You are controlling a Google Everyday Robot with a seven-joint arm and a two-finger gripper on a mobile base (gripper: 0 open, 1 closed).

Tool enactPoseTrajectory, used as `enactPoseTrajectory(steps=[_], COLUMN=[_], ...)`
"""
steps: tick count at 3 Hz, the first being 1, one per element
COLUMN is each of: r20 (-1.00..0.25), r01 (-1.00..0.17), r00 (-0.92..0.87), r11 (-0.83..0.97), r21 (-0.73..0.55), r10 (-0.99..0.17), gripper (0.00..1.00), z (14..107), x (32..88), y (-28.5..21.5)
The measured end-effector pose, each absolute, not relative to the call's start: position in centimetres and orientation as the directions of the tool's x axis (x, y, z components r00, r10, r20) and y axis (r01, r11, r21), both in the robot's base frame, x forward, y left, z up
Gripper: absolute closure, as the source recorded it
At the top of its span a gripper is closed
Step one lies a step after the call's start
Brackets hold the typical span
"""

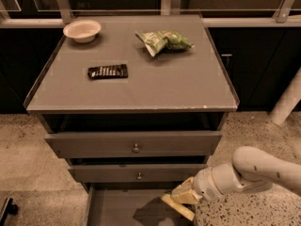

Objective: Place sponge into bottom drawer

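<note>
The bottom drawer point(117, 206) is pulled out at the foot of the cabinet, and its flat grey floor shows. My gripper point(182, 197) reaches in from the right, low over the drawer's right side. It is shut on the sponge point(178, 207), whose pale yellow foam shows as a slanted slab under the fingers. The sponge's green top is hidden. A dark shadow lies on the drawer floor just left of the sponge.
Two grey drawer fronts with round knobs point(136, 148) sit above the open drawer. On the cabinet top are a white bowl point(82, 30), a green-and-white snack bag point(163, 40) and a black ribbed bar point(107, 71). Speckled floor surrounds the cabinet.
</note>
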State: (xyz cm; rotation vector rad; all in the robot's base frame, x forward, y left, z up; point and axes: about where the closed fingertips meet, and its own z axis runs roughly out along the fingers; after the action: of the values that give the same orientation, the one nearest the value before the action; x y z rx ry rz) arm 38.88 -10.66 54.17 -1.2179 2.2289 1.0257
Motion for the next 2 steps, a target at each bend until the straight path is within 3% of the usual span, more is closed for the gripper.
enactPoseTrajectory(steps=[2], r20=[-0.608], r01=[-0.796], r00=[-0.604], r11=[0.362], r21=[0.485], r10=[-0.515], gripper=[1.00], z=[45.6], x=[44.2], y=[-11.7])
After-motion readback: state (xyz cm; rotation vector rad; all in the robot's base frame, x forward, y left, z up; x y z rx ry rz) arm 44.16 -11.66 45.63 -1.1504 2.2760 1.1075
